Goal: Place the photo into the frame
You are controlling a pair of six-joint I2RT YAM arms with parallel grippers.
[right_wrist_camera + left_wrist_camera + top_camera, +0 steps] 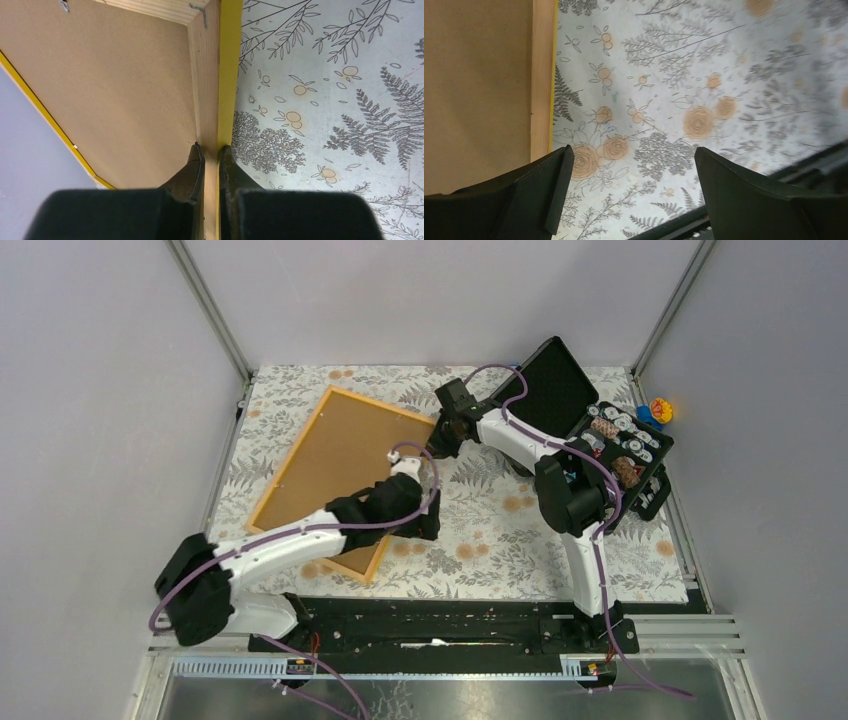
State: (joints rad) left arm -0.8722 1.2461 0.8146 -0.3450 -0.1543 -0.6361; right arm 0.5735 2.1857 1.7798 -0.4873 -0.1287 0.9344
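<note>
The frame (291, 457) lies back side up on the left half of the table, a thin yellow-edged wooden rectangle with a plain brown backing board (340, 455) inside it. My right gripper (445, 435) is shut on the frame's right rail (205, 75) near its far right corner, one finger inside over the board (115, 85), the other outside. My left gripper (426, 524) hovers open over the tablecloth just right of the frame's near end (541, 75), with nothing between its fingers (554, 185). The photo is out of view.
An open black case (560, 390) with small items in its tray (625, 445) stands at the back right, a small coloured toy (658, 410) beside it. A floral cloth (500, 530) covers the table. A black rail (440, 625) runs along the near edge.
</note>
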